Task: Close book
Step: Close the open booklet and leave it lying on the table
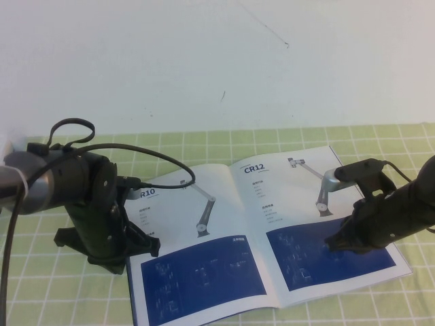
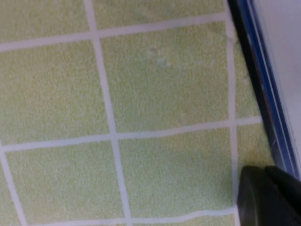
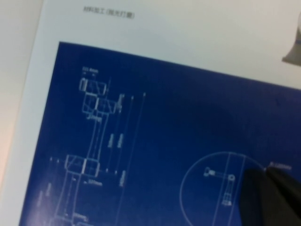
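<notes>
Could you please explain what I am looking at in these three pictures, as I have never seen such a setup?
This is a two-armed robot, each arm ending in a gripper. The high view looks down from the robot's side; the other two come from cameras on each wrist. An open book lies on a green checked cloth. The left gripper is down at the book's left edge, over the cloth. The right gripper rests on or just above the right page's blue drawing. Both look shut and hold nothing.
</notes>
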